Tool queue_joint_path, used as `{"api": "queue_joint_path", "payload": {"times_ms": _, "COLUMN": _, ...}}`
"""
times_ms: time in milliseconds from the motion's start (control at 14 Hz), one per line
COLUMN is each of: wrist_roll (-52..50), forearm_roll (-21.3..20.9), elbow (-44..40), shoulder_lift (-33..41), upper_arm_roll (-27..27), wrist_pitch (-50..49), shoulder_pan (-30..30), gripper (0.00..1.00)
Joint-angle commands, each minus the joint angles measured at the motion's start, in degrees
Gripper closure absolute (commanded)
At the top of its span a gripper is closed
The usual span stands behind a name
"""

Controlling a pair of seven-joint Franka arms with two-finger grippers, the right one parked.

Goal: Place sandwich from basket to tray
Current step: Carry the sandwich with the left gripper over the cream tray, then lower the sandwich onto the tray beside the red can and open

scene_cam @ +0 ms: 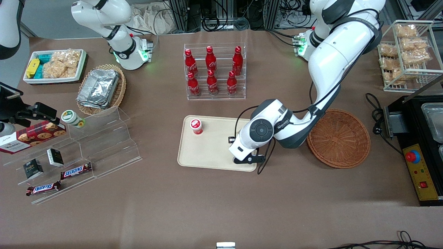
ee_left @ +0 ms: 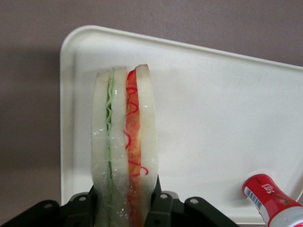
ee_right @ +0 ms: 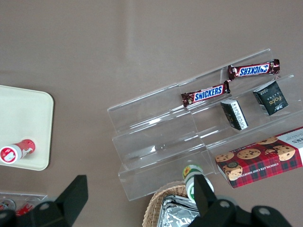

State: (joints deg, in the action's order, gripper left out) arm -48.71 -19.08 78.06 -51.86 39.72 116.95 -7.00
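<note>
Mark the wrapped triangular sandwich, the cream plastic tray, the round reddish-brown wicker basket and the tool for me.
Wrapped triangular sandwich point(ee_left: 125, 142): left wrist view, on its red filling layer.
Cream plastic tray point(scene_cam: 207, 152): front view, on its bare floor.
Round reddish-brown wicker basket point(scene_cam: 341, 138): front view, on its woven base.
Tool point(ee_left: 125, 208): left wrist view, above the tray, shut on the sandwich.

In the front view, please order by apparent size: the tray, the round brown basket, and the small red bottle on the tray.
1. tray
2. basket, somewhat smaller
3. red bottle, smallest

The pincer, shut on the sandwich, is over the tray.

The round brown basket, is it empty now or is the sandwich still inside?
Empty: the basket shows only bare wicker; the gripper holds the sandwich over the tray.
</note>
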Motion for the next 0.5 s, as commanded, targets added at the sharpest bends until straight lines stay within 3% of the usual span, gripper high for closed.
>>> {"api": "queue_joint_path", "payload": {"times_ms": 0, "wrist_roll": -0.95, "forearm_roll": -1.05, "elbow": 2.70, "shoulder_lift": -0.60, "upper_arm_roll": -0.08, "wrist_pitch": 5.29, "shoulder_pan": -0.47, "gripper": 0.55}}
{"api": "queue_joint_path", "payload": {"times_ms": 71, "wrist_roll": -0.95, "forearm_roll": -1.05, "elbow": 3.14, "shoulder_lift": -0.96, "upper_arm_roll": -0.34, "wrist_pitch": 6.35, "shoulder_pan": -0.47, "gripper": 0.53}}
{"api": "queue_joint_path", "payload": {"times_ms": 143, "wrist_roll": -0.95, "forearm_roll": -1.05, "elbow": 3.15, "shoulder_lift": -1.31, "upper_arm_roll": -0.51, "wrist_pitch": 6.54, "shoulder_pan": -0.47, "gripper": 0.43}}
{"api": "queue_joint_path", "payload": {"times_ms": 214, "wrist_roll": -0.95, "forearm_roll": -0.96, "elbow": 3.15, "shoulder_lift": -1.31, "upper_arm_roll": -0.52, "wrist_pitch": 6.54, "shoulder_pan": -0.47, "gripper": 0.14}}
{"api": "queue_joint_path", "payload": {"times_ms": 286, "wrist_roll": -0.95, "forearm_roll": -0.96, "elbow": 3.15, "shoulder_lift": -1.22, "upper_arm_roll": -0.52, "wrist_pitch": 6.54, "shoulder_pan": -0.47, "gripper": 0.01}}
{"api": "queue_joint_path", "payload": {"times_ms": 429, "wrist_roll": -0.95, "forearm_roll": -0.87, "elbow": 2.89, "shoulder_lift": -0.79, "upper_arm_roll": -0.52, "wrist_pitch": 6.37, "shoulder_pan": -0.30, "gripper": 0.00}}
